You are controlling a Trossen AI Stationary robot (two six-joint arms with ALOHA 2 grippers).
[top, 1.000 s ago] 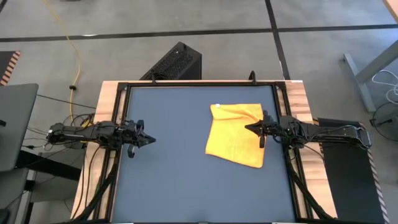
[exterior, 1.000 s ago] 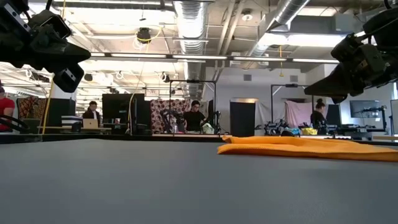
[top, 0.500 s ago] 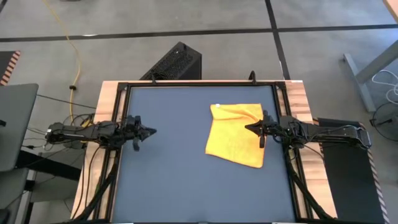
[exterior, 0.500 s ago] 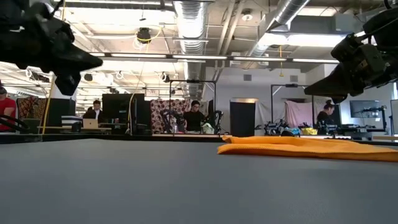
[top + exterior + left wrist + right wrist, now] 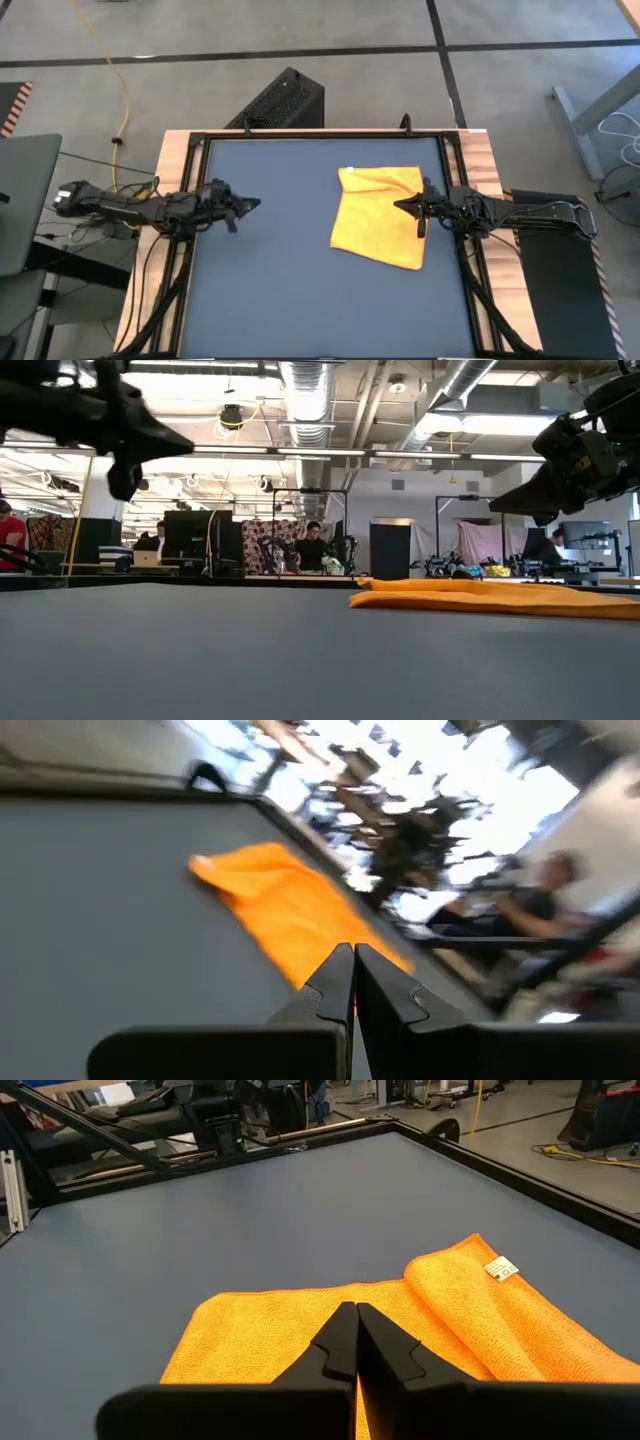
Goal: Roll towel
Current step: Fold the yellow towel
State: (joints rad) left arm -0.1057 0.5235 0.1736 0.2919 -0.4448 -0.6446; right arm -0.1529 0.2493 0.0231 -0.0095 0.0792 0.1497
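The right gripper [image 5: 400, 206] hangs closed and empty above the right edge of the towel [image 5: 378, 229]. The left gripper [image 5: 252, 203], fingers pressed together, hovers over the table's [image 5: 270, 290] left side, well apart from it. The towel lies between them. The towel lies flat on the right half, slightly skewed, a small tag [image 5: 500, 1267] at its far corner

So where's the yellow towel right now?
In the high view the towel lies flat on the right half of the table, under the tip of the right gripper and far from the left gripper.
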